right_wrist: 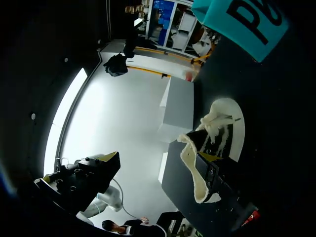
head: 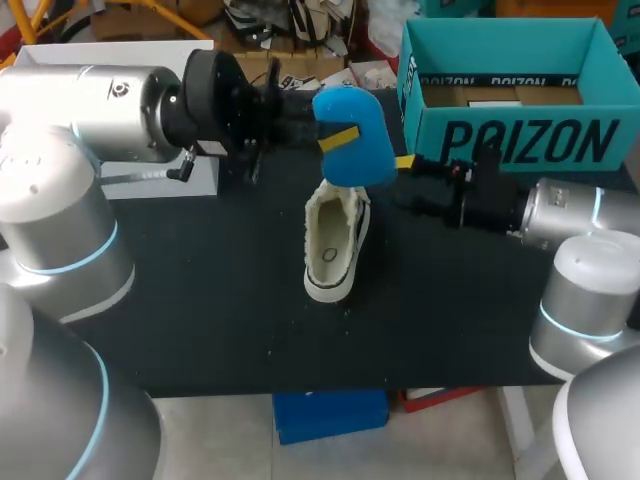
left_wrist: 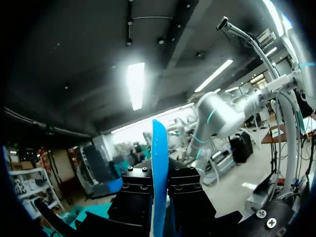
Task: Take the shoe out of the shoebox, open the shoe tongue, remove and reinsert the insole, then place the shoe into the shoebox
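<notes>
Two arms hang over the black worktop (head: 200, 310). A white shoe (head: 335, 245) sits flat on it near the middle, with its heel toward the robot and its inside showing. The left fingers (head: 338, 138) are squeezed tight on a blue insole (head: 352, 120), one on each flat side. They hold it up in the air above the shoe's toe. The right fingers (head: 405, 161) are just beside the insole, and they are fully open. The teal shoebox (head: 520, 140) stands open at the back right.
</notes>
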Controlling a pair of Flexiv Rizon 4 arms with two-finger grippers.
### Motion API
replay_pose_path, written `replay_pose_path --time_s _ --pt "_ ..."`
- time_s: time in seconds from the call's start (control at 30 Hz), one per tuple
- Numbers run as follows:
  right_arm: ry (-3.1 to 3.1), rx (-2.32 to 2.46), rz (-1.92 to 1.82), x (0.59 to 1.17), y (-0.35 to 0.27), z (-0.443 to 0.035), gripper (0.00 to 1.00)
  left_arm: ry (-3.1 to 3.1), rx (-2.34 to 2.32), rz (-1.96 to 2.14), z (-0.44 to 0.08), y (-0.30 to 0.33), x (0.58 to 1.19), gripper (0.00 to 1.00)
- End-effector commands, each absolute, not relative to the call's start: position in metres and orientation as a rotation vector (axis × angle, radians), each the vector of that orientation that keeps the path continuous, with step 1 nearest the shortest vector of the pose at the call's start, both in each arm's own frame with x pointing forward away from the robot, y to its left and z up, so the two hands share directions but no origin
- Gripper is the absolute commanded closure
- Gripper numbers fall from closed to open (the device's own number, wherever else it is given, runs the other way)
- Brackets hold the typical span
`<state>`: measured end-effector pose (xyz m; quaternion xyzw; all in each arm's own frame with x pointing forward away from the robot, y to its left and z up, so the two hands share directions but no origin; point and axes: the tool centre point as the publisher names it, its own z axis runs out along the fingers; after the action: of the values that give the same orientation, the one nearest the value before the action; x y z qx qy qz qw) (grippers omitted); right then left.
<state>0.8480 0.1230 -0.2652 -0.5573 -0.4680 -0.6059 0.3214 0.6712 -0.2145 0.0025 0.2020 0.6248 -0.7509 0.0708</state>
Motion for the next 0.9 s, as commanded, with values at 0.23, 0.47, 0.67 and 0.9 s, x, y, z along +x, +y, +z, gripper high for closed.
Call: replay_pose_path --time_s 0.23,0.47,0.67,0.9 --pt "-1.228 -1.466 -1.592 0.848 0.124 -0.265 0.00 1.827 0.709 -2.133 0.005 -0.212 0.669 1.00" --pt "-1.228 -1.466 -1.592 0.848 0.124 -0.265 0.00 1.655 0.846 -1.987 -0.030 -0.183 0.636 1.00" --pt "-1.228 -1.466 -1.592 0.848 0.124 -0.265 0.00 1.522 1.013 -1.781 -0.078 -0.153 0.612 1.00" --pt "-1.228 -1.466 -1.592 0.848 0.124 -0.265 0.00 1.403 1.214 -1.640 -0.125 -0.132 0.577 1.00"
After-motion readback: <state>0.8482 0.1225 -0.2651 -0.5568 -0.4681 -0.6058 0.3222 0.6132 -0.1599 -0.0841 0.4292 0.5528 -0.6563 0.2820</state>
